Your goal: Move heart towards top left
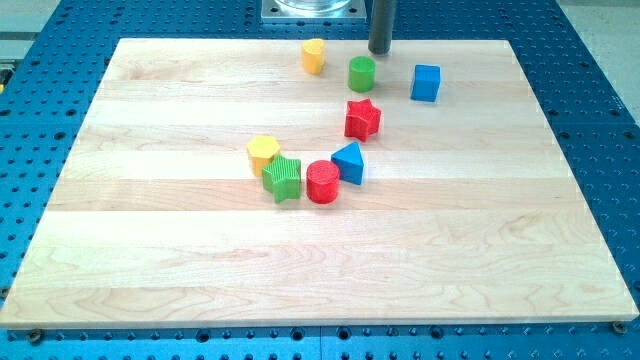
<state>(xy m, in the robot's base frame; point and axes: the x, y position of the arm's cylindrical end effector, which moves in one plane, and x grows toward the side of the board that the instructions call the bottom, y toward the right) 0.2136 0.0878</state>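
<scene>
The yellow heart (314,56) lies near the board's top edge, a little left of centre. My tip (379,52) rests on the board to the heart's right, apart from it and just above and right of the green cylinder (362,73). The rod rises out of the view's top. Nothing touches the heart.
A blue cube (426,82) sits right of the green cylinder, and a red star (362,119) sits below it. Lower, a cluster holds a yellow hexagon (263,152), a green star (283,178), a red cylinder (323,182) and a blue triangle (349,162). The wooden board (150,250) lies on a blue perforated table.
</scene>
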